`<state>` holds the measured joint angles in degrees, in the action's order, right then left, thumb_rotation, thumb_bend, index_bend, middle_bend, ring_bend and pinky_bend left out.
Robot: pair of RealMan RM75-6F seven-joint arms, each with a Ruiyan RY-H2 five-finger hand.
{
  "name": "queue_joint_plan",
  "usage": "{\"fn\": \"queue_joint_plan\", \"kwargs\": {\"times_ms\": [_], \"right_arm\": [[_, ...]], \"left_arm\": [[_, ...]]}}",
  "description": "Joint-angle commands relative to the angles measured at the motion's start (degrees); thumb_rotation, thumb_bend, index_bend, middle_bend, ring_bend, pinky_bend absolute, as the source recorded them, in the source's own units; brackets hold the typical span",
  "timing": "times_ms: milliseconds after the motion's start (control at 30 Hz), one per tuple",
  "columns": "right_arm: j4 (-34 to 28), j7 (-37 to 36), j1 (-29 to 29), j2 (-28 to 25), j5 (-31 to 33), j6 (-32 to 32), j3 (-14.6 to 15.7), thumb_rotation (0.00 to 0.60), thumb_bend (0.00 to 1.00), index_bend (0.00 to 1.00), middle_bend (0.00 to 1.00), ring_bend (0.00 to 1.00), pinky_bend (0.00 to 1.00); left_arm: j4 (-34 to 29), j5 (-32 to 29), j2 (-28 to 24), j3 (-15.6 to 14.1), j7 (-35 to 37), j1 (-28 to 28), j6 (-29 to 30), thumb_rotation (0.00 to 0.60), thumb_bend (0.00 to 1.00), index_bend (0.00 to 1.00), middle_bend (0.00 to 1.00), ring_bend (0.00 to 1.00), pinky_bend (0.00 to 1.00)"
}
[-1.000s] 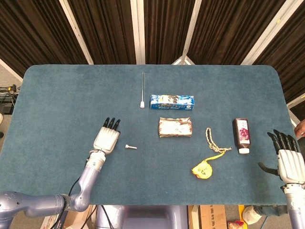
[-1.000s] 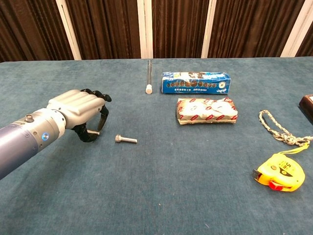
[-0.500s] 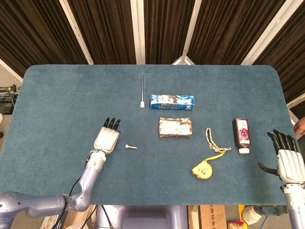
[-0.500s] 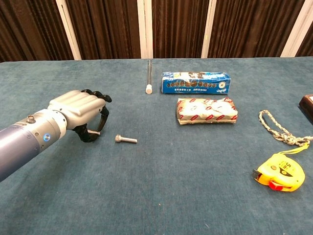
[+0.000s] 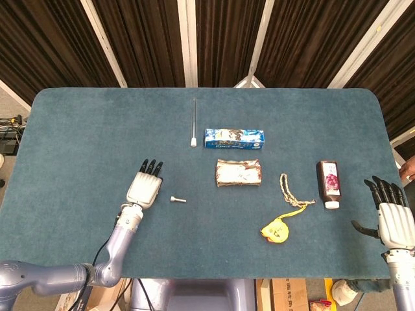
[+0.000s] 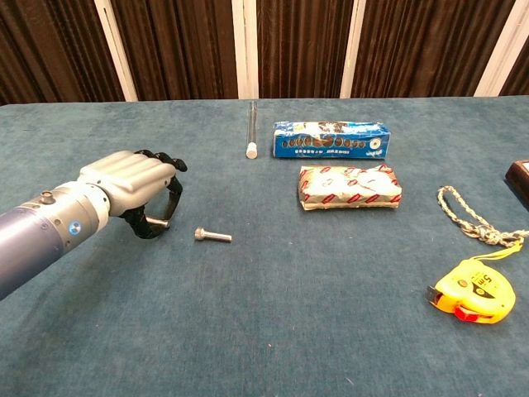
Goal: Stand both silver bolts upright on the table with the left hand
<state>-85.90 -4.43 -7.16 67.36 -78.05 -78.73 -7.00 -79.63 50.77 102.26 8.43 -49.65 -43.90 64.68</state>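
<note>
One silver bolt [image 5: 178,199] [image 6: 212,236] lies on its side on the blue cloth, just right of my left hand [image 5: 145,188] [image 6: 128,186]. That hand rests palm down with its fingers curled, and the end of a second silver bolt [image 6: 157,222] shows between thumb and fingers, lying roughly level; the head view hides it under the hand. My right hand [image 5: 392,217] hovers at the table's right edge, fingers spread and holding nothing; the chest view does not show it.
A thin rod with a white tip [image 5: 193,123] lies at the back. Further right lie a blue box [image 5: 234,137], a wrapped packet [image 5: 238,172], a rope [image 5: 290,190], a yellow tape measure [image 5: 275,230] and a brown bottle [image 5: 329,183].
My left hand has barely moved, and the bolt end is still under it. The loose bolt and the right hand have stayed put.
</note>
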Motion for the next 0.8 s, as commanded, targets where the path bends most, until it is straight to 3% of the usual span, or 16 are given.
{"fn": "queue_joint_plan", "kwargs": {"times_ms": [33,367,800], "right_arm": [[0.0,0.1,0.0,0.1,0.0,0.1,0.0,0.600,0.15,0.15,0.09,0.06,0.00],[-0.1,1.2,-0.2,0.4,-0.2,0.4,0.4,0.600,0.15,0.15,0.09,0.06,0.00],[-0.2,2.6,-0.4,0.9,-0.2,0.6,0.6,0.600,0.15,0.15,0.09,0.06,0.00]], "left_arm": [[-2.1,0.0,-1.8,1.3,2.2,0.6,0.2,0.600,0.50,0.57,0.06,0.00,0.00],[-9.5,-2.0,-9.9,4.6,9.3,3.0,-0.5,0.600,0.50,0.57,0.07,0.00,0.00],[-12.1,-6.0,-16.7,6.5,14.3,4.4,-2.5,0.600,0.50,0.57,0.08,0.00,0.00]]}}
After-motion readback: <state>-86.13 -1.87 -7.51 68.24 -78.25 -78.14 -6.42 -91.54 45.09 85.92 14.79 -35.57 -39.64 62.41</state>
